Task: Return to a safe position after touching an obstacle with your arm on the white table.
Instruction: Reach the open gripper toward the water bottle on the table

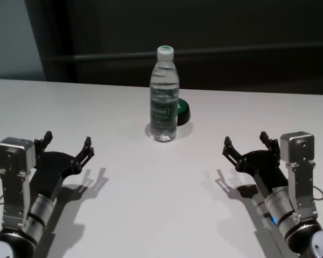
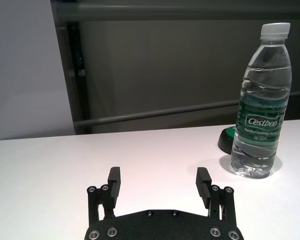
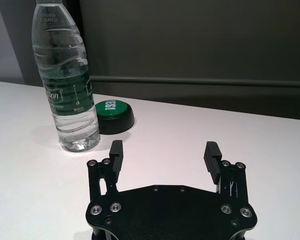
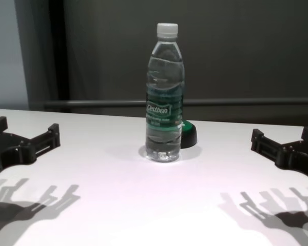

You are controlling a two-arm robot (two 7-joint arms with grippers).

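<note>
Water bottle (image 1: 164,97) stands upright near the middle of the white table (image 1: 161,204), white cap on, green label band facing the robot. A black-and-green puck (image 1: 183,111) sits just behind the bottle, toward the robot's right, touching or nearly so.

Left gripper (image 1: 68,145) hovers over the table well apart from the bottle, nearer the robot and on its left; fingers spread, nothing held. Right gripper (image 1: 247,145) mirrors it on the bottle's other side, well apart, fingers likewise spread and empty.
</note>
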